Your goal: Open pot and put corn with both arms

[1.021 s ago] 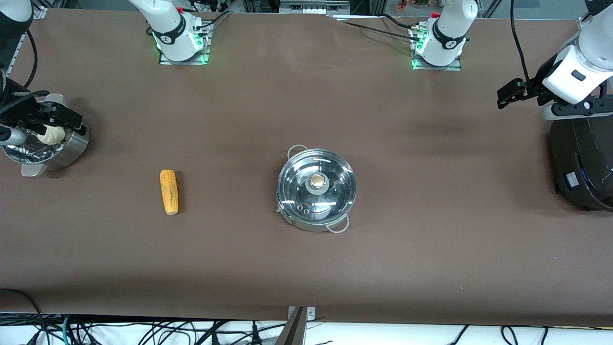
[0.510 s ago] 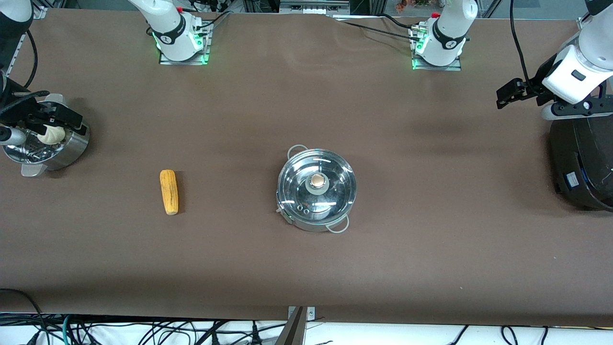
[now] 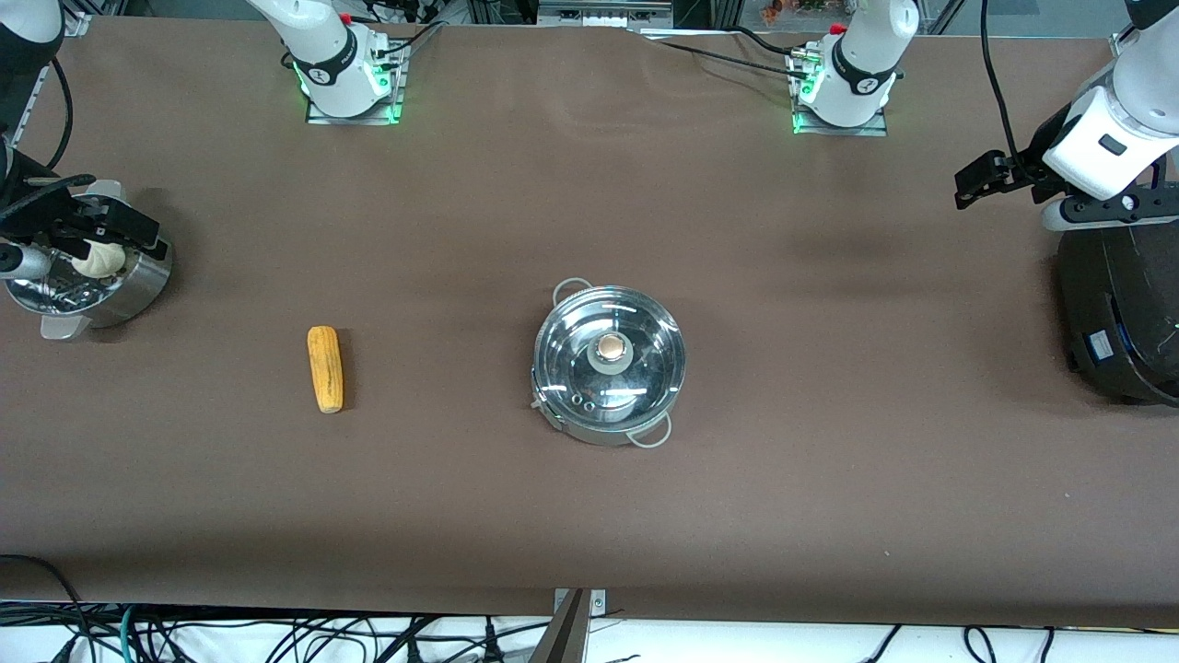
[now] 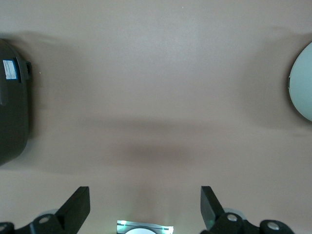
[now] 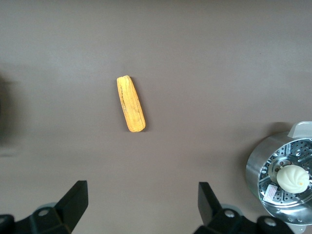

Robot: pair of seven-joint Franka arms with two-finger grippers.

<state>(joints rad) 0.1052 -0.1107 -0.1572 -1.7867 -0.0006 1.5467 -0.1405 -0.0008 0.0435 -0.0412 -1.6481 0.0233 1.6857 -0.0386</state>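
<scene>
The steel pot point(image 3: 564, 414) stands at the table's middle with its glass lid point(image 3: 645, 364) on and its tan knob point(image 3: 611, 348) on top. Its edge shows in the left wrist view point(image 4: 303, 83). The corn point(image 3: 324, 368) lies on the table toward the right arm's end, and also shows in the right wrist view point(image 5: 130, 103). My right gripper point(image 3: 97, 230) hangs open and empty over the steamer pot, apart from the corn; its fingers stand wide apart in its wrist view point(image 5: 141, 204). My left gripper point(image 3: 1110, 210) hangs open and empty high over the table beside the black cooker, with bare table between its fingers point(image 4: 145, 204).
A steel steamer pot point(image 3: 138, 285) with a white bun point(image 3: 97, 260) stands at the right arm's end; both show in the right wrist view point(image 5: 258, 170), point(image 5: 291, 179). A large black cooker point(image 3: 1119, 313) stands at the left arm's end, also in the left wrist view point(image 4: 12, 117).
</scene>
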